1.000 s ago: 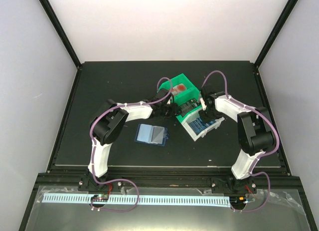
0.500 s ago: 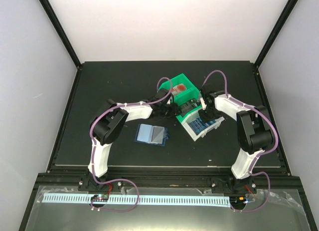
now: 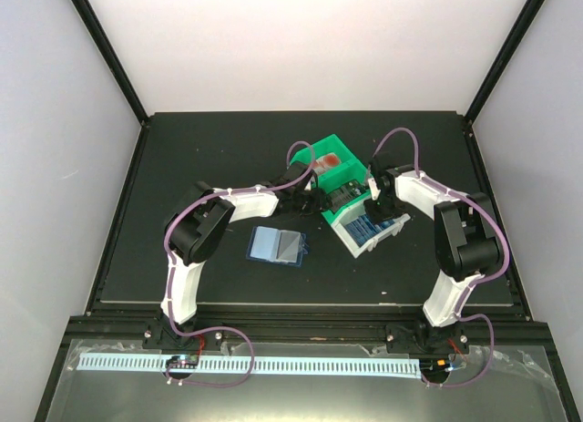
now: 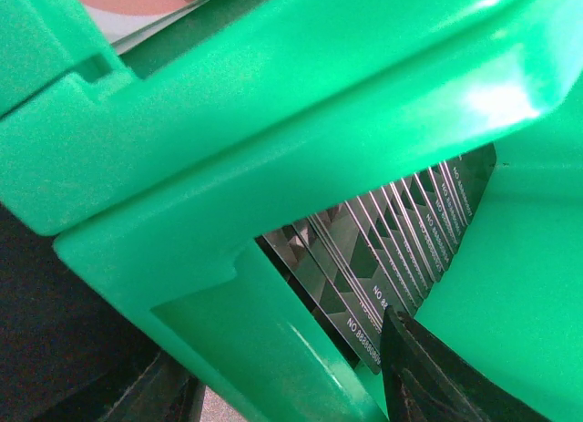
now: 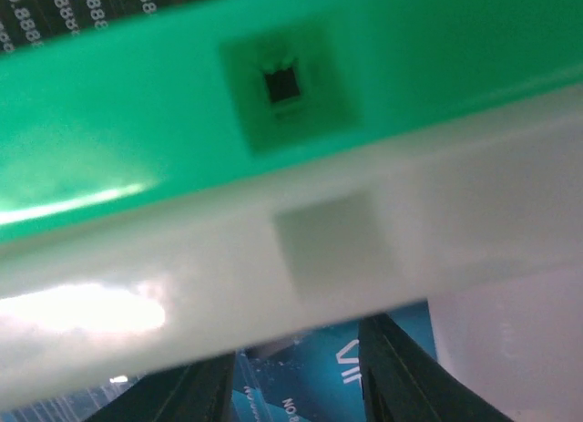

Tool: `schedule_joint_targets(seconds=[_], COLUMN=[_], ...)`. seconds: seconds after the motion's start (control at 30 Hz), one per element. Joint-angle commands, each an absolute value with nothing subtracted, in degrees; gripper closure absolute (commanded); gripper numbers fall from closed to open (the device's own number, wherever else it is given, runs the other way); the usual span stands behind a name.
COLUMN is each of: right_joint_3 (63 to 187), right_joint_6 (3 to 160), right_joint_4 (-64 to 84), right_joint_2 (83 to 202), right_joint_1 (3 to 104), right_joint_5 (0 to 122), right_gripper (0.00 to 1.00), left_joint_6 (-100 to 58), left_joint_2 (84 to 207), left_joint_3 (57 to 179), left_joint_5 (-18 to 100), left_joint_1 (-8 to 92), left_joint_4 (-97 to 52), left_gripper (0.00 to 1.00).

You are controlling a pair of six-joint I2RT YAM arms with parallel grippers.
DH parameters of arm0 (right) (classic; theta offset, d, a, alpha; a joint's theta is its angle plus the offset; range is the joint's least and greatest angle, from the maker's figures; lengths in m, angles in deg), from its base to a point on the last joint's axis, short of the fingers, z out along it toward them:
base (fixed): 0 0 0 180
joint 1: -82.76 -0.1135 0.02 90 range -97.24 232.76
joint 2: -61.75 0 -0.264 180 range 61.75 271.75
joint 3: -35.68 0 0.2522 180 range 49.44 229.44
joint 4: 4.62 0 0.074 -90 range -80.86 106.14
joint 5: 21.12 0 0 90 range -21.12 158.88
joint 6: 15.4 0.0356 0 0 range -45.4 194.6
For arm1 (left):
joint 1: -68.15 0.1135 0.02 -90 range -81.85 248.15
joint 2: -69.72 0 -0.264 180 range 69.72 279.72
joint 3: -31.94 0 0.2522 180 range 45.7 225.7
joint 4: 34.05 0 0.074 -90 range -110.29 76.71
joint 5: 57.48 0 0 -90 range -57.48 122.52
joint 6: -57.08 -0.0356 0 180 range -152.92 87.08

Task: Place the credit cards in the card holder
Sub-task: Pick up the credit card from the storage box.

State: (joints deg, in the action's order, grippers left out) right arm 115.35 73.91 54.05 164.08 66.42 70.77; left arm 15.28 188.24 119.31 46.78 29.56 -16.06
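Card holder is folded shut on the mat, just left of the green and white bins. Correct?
Not shut. The top external view shows the card holder lying open on the mat, lighter blue pockets facing up. The rest holds: it lies just left of the green bins and the white bin.

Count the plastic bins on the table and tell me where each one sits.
3. Two green bins sit side by side mid-table, toward the far side. The white bin lies against their near right side, blue cards inside. Parts of them are covered, so another could be hidden.
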Motion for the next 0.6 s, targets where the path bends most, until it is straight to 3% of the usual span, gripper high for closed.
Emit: schedule_joint_targets(seconds=[0.0, 0.13, 0.57], right_joint_3=[116.6, 116.7, 116.1], right_joint_6=[75.8, 76.6, 77.2], right_joint_4=[53.6, 53.4, 53.6], right_joint_2=[164.8, 165.2, 161.4], right_joint_1=[67.8, 67.8, 68.8], right_joint_5=[73.7, 75.8, 77.3], right_gripper=[0.65, 0.69, 0.7], left_joint_6=[11.9, 11.9, 12.0], left_joint_2=[191.0, 191.0, 191.1], left_joint_3=[117.0, 116.8, 116.6], left_joint_5=[45.3, 45.3, 45.3], left_joint_1=[30.1, 30.1, 30.1], left_joint_4=[-9.8, -9.8, -10.0], left_gripper=[0.49, 0.49, 0.49])
